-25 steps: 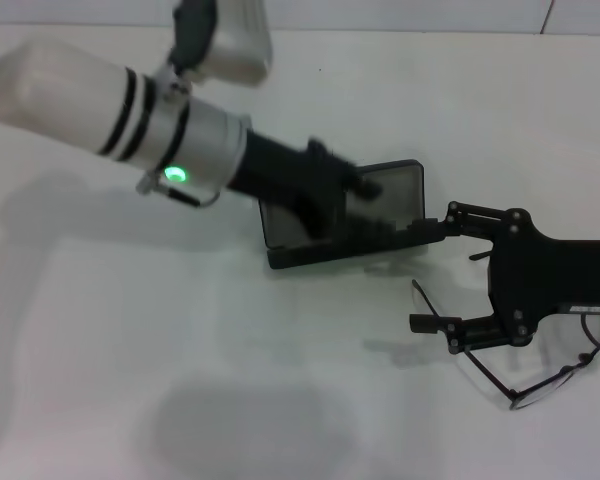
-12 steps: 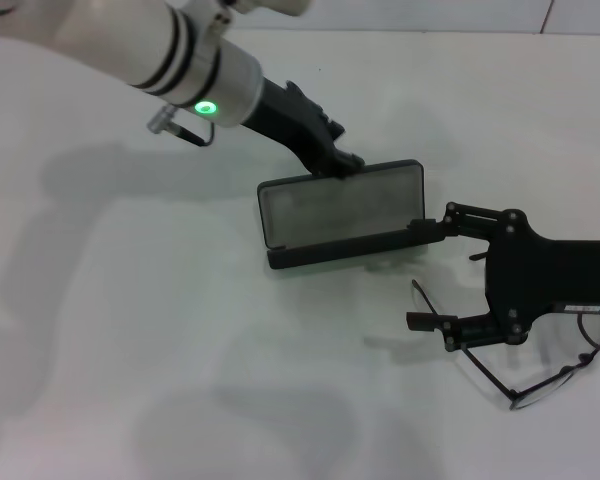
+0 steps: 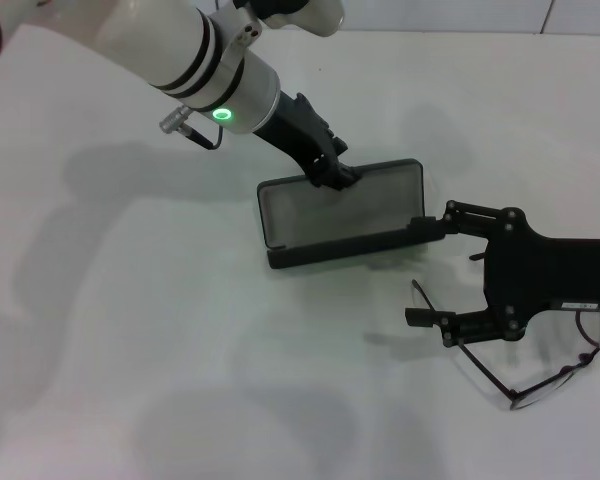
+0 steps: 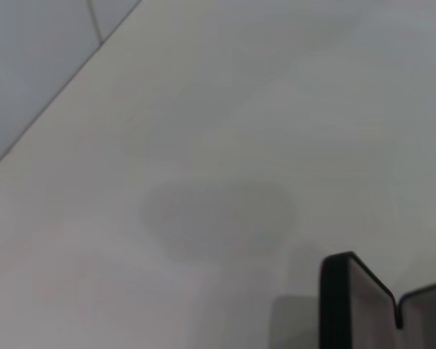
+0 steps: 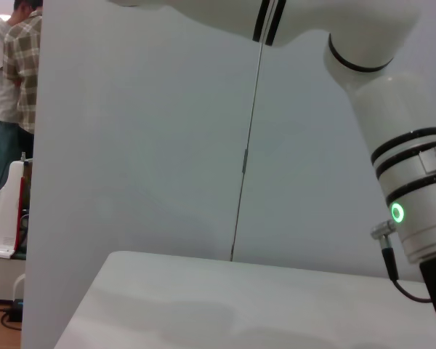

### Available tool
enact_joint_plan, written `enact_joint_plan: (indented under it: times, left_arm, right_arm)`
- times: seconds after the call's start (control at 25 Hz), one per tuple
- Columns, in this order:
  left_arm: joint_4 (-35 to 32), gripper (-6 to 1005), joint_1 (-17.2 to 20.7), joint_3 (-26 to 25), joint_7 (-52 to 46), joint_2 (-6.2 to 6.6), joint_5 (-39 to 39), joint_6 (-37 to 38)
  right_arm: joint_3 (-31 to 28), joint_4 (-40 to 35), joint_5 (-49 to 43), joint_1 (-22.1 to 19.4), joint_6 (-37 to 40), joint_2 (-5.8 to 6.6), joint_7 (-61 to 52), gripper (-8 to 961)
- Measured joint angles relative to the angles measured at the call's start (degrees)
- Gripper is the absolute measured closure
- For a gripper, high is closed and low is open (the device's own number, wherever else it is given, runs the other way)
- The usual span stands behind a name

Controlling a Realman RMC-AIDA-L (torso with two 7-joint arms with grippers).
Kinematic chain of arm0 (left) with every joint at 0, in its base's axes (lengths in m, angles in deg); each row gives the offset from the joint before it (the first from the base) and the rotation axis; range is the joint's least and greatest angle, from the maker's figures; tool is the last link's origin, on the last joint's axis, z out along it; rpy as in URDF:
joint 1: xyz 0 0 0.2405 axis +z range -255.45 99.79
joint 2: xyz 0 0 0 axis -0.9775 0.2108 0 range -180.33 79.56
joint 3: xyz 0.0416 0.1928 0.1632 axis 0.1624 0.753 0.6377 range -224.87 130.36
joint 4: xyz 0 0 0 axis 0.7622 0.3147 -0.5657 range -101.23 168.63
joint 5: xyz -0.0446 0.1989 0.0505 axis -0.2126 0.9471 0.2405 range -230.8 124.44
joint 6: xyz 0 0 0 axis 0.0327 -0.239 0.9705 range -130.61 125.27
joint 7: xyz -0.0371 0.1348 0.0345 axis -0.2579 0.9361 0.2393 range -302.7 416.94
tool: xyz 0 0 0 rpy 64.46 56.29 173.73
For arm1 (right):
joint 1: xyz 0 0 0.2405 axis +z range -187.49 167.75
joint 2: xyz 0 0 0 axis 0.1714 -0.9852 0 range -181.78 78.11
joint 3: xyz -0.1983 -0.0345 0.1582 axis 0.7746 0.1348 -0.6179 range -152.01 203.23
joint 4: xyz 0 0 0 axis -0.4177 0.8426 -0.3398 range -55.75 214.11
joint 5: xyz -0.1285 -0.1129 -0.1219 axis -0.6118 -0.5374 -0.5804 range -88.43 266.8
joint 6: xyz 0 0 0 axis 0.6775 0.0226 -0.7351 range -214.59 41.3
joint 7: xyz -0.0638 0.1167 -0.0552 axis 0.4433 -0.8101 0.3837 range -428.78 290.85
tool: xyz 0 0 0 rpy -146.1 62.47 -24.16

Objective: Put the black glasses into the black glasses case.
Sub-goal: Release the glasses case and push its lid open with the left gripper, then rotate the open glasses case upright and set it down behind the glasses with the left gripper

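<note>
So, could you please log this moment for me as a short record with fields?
case: black glasses case open on the white table, lid up, nothing inside
glasses: black glasses on the table near the right arm, outside the case
left gripper: left gripper at the lid's top edge
right gripper: right gripper open, upper finger at the case's right end

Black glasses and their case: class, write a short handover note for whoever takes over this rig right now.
Left hand: at the raised lid's top edge of the black glasses case; grip unclear.
Right hand: open, one finger at the case's right end, the other above the table.
Black glasses: on the table beside the right arm, partly hidden.
Done: case stands open.
Left: pick up the glasses, place them inside.
</note>
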Motion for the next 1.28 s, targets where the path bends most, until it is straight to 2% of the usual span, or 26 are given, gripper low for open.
enact_joint_plan:
  times: [0.16,0.36,0.6,0.8,1.04,1.12,1.28]
  left_arm:
    - [0.26,542,0.29,3.49,-1.94,0.02,0.96,-2.75]
    - [0.31,748,0.63,8.00,-3.89,0.03,1.44,-5.78]
    - [-1.71,874,1.38,8.18,-4.01,0.03,1.08,-5.70]
    - [-9.97,876,6.34,9.03,-3.12,-0.43,0.43,-6.00]
    - [-20.20,877,14.70,15.15,4.71,-0.25,-7.56,-10.52]
    - [-21.21,878,17.09,16.49,10.01,-0.34,-11.79,-13.00]
    - [-20.44,889,18.76,17.42,18.15,-0.24,-18.53,-16.11]
  right_arm:
    - [0.00,0.00,0.10,0.07,0.00,0.00,0.02,85]
    - [0.00,0.00,0.21,0.13,0.00,0.00,0.03,85]
    - [-0.25,-0.01,0.25,0.13,0.01,0.00,0.06,84]
    - [-0.38,-0.01,0.37,-0.05,0.03,0.00,0.49,84]
    - [-0.53,0.05,0.50,-0.42,-0.02,0.01,0.88,85]
    - [-0.54,0.07,0.52,-0.43,-0.07,0.00,1.06,85]
    - [-0.54,0.11,0.56,-0.45,-0.12,0.00,1.25,85]
